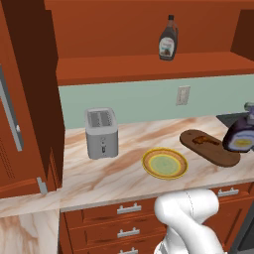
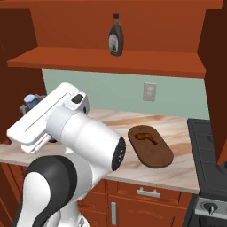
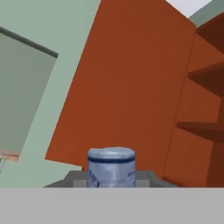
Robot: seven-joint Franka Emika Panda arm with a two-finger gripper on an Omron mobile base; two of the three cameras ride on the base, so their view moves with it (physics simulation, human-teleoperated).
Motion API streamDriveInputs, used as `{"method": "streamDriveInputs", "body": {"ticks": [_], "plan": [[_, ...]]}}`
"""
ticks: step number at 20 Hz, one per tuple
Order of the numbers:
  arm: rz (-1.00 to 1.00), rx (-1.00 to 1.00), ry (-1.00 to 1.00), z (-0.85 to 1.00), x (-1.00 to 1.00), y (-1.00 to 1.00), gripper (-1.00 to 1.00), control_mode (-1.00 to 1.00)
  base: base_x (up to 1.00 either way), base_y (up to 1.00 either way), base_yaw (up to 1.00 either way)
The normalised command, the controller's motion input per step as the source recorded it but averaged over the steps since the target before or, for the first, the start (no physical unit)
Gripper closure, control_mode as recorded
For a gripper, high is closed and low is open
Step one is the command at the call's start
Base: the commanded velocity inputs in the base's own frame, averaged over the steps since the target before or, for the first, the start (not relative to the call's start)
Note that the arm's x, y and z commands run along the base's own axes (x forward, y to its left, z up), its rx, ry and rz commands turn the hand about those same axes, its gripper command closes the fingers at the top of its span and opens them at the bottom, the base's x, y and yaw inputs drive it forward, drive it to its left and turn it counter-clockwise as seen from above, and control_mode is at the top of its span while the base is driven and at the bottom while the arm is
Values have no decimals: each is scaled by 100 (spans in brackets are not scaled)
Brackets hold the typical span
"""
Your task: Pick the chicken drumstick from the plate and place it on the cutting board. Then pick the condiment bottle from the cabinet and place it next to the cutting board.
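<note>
Condiment bottle (image 1: 239,137), squat dark blue, light label, pale cap

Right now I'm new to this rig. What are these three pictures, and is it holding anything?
It is a simulated kitchen with a white robot arm on a driving base. Two pictures come from cameras on the base, behind the arm to its left and right; the third looks along the gripper. On the counter are a toaster, an empty plate and a cutting board carrying the chicken drumstick. A brown bottle stands on the cabinet shelf. The gripper appears to hold the condiment bottle.
</note>
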Motion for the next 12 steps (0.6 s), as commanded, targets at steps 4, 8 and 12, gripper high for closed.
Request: {"method": "streamDriveInputs", "body": {"ticks": [4, 8, 12], "plan": [[7, 0, -1, -66, -25, 31, 100, -100, 0, 0, 0], [7, 0, -1, -62, -16, 32, 100, -100, 0, 0, 0], [7, 0, 0, -46, -11, 28, 100, -100, 0, 0, 0]]}}
